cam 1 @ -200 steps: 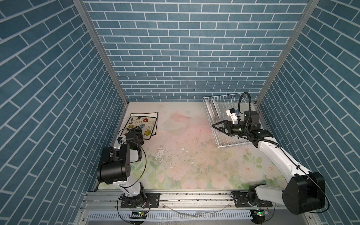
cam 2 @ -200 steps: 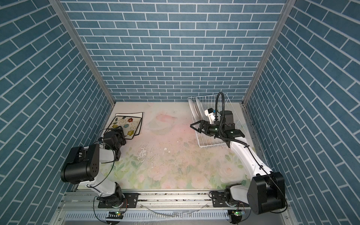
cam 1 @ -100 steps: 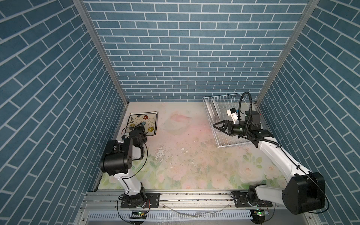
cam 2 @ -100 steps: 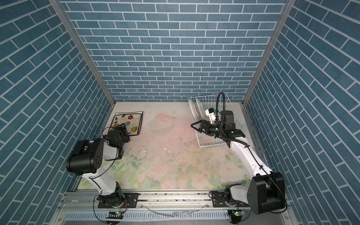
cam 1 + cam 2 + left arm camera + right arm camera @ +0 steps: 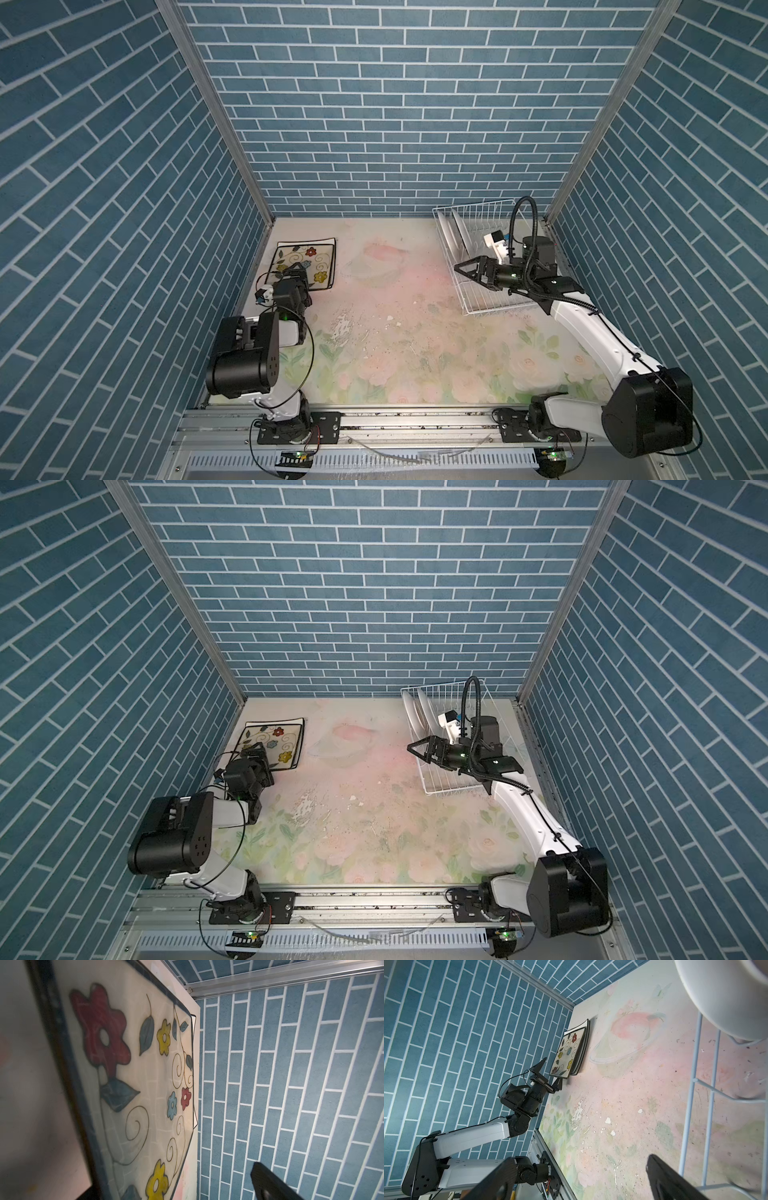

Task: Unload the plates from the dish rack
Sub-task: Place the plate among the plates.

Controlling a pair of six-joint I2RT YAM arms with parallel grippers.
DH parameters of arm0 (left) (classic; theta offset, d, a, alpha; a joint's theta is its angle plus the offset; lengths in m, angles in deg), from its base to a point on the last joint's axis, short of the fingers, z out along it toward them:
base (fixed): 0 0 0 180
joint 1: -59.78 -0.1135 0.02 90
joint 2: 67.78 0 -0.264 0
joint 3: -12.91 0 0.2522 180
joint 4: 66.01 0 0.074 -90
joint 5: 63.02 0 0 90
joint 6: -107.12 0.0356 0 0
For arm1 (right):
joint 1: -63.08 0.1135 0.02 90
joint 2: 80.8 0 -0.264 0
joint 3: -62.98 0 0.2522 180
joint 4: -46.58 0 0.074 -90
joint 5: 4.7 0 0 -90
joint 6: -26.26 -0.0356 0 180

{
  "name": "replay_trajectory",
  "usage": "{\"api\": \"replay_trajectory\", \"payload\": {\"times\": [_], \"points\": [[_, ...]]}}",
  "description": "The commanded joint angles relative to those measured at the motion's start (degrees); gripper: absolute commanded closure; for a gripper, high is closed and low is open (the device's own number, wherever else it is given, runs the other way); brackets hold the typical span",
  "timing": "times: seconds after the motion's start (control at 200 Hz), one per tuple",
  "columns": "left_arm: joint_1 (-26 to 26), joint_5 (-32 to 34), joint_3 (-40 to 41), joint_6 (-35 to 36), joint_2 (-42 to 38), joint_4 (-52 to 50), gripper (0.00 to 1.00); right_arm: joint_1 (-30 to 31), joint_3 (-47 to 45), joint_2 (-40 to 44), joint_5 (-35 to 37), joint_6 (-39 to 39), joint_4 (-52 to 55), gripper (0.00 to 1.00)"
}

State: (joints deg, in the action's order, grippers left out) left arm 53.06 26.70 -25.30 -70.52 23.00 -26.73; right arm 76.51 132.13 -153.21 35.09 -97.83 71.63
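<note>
moved: little; left arm (image 5: 286, 332) has shifted slightly by flower plate (image 5: 305, 257); right arm (image 5: 582, 328) and rack (image 5: 484, 214) sit as before
left gripper (image 5: 552, 1070): jaws wide, nothing held; near corner of flower plate sits at the gap; contact cannot tell
flower plate: flat on table (image 5: 395, 332), far left, stacked on another square plate (image 5: 586, 1028); already out of rack
right gripper (image 5: 467, 269): jaws wide, empty; hovers over rack's left side, tips pointing toward table middle; wrist view suggests jaws stacked one above the other
round plates (image 5: 454, 232): two seen, white, on edge and leaning in rack's far-left corner; edge-on in both top views
key relation: round plates lie just beyond right fingertips, toward back wall (image 5: 395, 124); rims run near-to-far, faces turned left-right
nearer arm: right, clearly; left gripper well apart across table
next (judged): right gripper reaches farther back, turns so jaws straddle nearer plate's rim across its thickness
risk (judged): second plate and rack wires close by; tight gap
</note>
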Motion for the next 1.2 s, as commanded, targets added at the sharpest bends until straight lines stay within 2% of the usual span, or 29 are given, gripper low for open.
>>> {"api": "replay_trajectory", "payload": {"times": [0.0,0.235,0.565,0.885,1.196], "points": [[0.34,-0.58,-0.69,1.44,-1.58,-0.56,0.02,-0.36,-1.25,1.80,-0.73,2.09,-0.21,0.02],[0.39,-1.13,-0.62,1.09,-1.99,-1.39,0.02,-0.51,-1.61,3.05,-0.86,3.30,1.20,0.02],[0.39,0.54,-0.46,3.12,-7.95,-7.64,0.00,-0.89,-1.26,2.97,-1.20,3.28,0.81,0.01],[0.46,-2.74,-2.95,1.51,-1.87,-2.94,0.01,-1.28,-1.34,3.14,-1.37,3.68,1.37,0.02],[0.48,-2.40,-5.08,4.20,-3.63,-9.13,0.01,-1.57,-1.00,2.44,-1.64,3.68,1.07,0.02]]}}
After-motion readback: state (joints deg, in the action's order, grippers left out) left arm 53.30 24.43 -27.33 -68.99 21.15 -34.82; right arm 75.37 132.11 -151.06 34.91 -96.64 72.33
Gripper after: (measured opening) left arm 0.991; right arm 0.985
